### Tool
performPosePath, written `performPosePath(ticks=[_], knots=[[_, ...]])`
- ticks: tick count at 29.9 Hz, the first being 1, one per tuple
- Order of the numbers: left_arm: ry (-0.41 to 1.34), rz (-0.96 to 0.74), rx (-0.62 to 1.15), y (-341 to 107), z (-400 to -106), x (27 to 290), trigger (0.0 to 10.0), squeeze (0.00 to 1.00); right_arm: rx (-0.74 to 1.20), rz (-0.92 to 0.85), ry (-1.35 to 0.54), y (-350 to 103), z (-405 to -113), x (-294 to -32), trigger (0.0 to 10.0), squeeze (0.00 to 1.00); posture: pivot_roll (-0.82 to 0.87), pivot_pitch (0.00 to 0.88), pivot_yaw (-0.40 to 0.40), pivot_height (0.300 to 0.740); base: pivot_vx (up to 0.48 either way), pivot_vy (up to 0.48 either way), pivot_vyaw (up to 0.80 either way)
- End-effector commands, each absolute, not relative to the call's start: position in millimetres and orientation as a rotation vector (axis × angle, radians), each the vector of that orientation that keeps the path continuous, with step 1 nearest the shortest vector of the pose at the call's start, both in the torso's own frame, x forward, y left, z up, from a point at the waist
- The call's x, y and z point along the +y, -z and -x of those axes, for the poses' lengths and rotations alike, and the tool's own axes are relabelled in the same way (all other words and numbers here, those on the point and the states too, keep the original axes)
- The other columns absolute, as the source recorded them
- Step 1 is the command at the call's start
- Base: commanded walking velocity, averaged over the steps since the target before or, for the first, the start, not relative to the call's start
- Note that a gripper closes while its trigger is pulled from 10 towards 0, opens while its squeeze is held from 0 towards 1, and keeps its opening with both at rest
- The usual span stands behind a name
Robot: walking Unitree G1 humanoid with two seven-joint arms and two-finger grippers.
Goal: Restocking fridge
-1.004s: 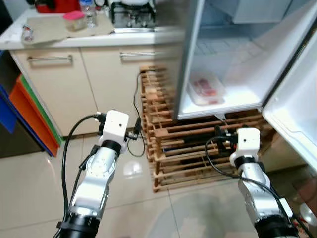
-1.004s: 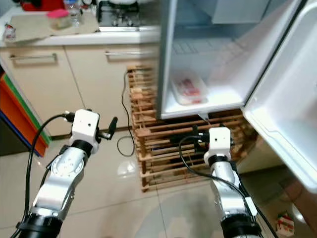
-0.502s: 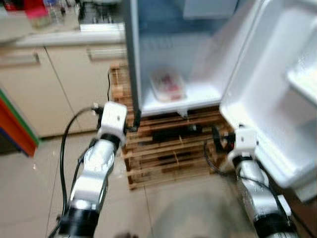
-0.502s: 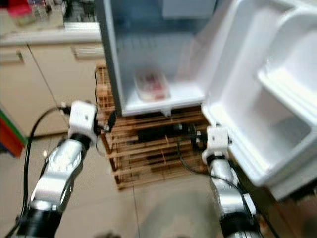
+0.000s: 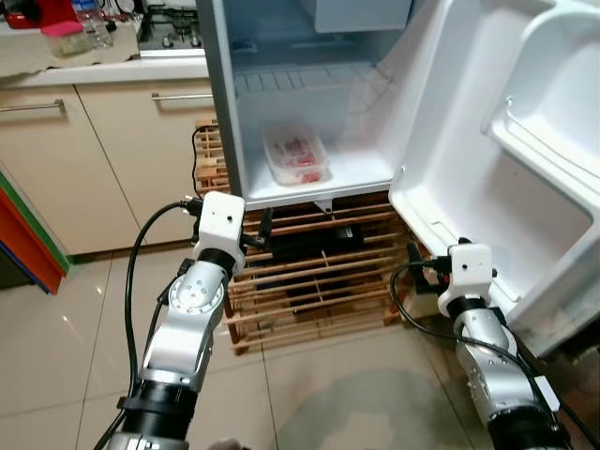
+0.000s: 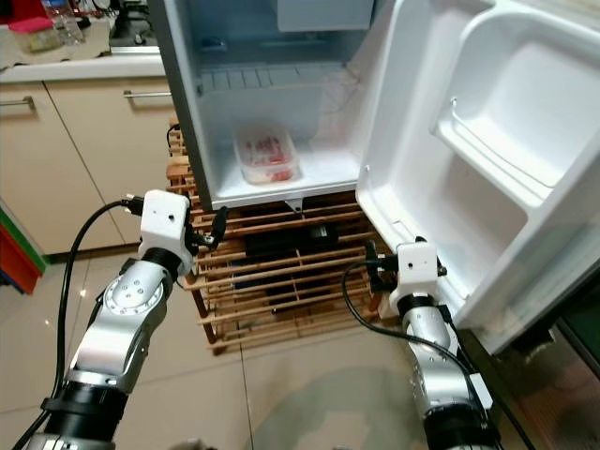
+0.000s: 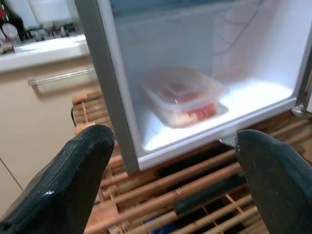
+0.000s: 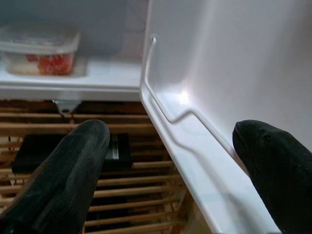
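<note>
The fridge [image 5: 309, 178] stands on a wooden rack [image 5: 309, 281], cabinets [image 5: 103, 159] to its left. A food box [image 5: 295, 159] lies inside; the door [image 5: 506, 159] hangs open rightward.

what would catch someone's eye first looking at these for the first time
The open fridge stands out first: its white door is swung wide to the robot's right, and a clear food container with something red inside sits alone on its bottom shelf. The fridge stands on a wooden slatted rack. The left gripper and right gripper, both open, are held before it.
</note>
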State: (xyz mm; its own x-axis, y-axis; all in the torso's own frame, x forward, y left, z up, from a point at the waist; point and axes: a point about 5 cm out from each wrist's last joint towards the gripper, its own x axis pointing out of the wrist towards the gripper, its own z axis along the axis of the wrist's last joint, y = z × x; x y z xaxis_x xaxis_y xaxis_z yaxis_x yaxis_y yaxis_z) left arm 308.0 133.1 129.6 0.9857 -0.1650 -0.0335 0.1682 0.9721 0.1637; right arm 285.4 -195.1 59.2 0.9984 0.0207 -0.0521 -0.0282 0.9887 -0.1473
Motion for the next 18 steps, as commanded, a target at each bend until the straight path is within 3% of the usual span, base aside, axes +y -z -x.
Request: performPosePath(ticks=[1,18], knots=[[0.184,-0.173,-0.007,-138.3,-313.1,126.5,10.0,0.0,0.038,0.148,-0.026,-64.4,-288.6,-195.2,10.0,0.0,0.0,0.0,-0.004,0.731,0.48,0.0,0.0],[0.224,-0.158,-0.015,-142.3,-315.9,117.5,10.0,0.0,0.051,0.148,-0.049,-61.2,-288.2,-189.7,10.0,0.0,0.0,0.0,0.003,0.731,0.48,0.0,0.0]])
